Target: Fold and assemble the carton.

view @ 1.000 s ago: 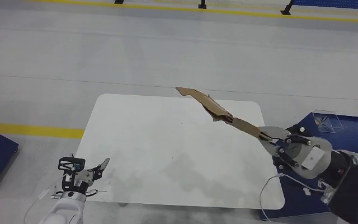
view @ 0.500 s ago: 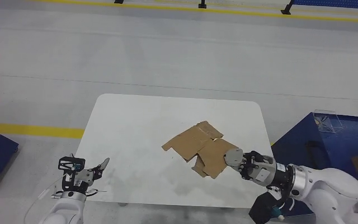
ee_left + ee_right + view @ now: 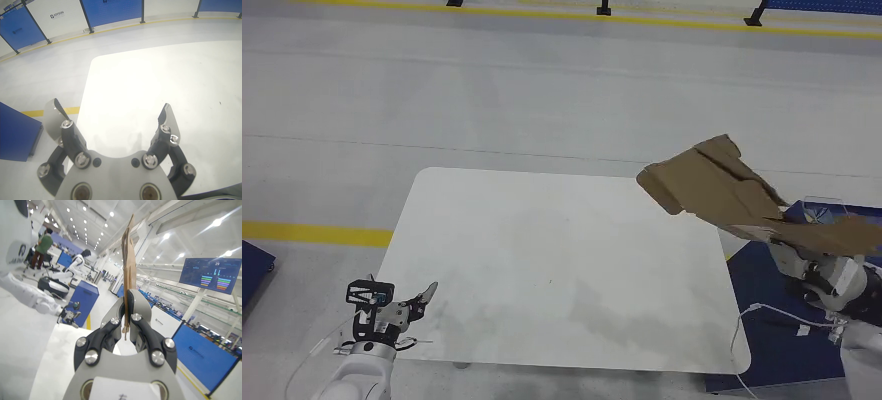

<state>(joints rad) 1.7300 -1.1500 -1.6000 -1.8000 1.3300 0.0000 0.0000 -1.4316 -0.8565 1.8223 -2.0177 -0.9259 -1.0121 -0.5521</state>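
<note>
The carton (image 3: 722, 190) is a flat, creased sheet of brown cardboard held in the air over the table's far right corner, reaching past the right edge. In the right wrist view I see the carton (image 3: 129, 262) edge-on, standing up from my right gripper (image 3: 126, 300), which is shut on its lower edge. My left gripper (image 3: 402, 300) hovers at the near left corner of the white table (image 3: 542, 260). It is open, and nothing sits between the spread fingers of the left gripper (image 3: 110, 103).
A blue cabinet (image 3: 787, 345) stands beside the table's right edge with a clear plastic stand (image 3: 827, 215) on it. A blue box (image 3: 17, 132) sits on the floor left of the table. Grey floor lies beyond the far edge.
Half a second ago the carton lay low over the near right of the table. My right gripper has swung it up and out to the right. The left arm has not moved.
</note>
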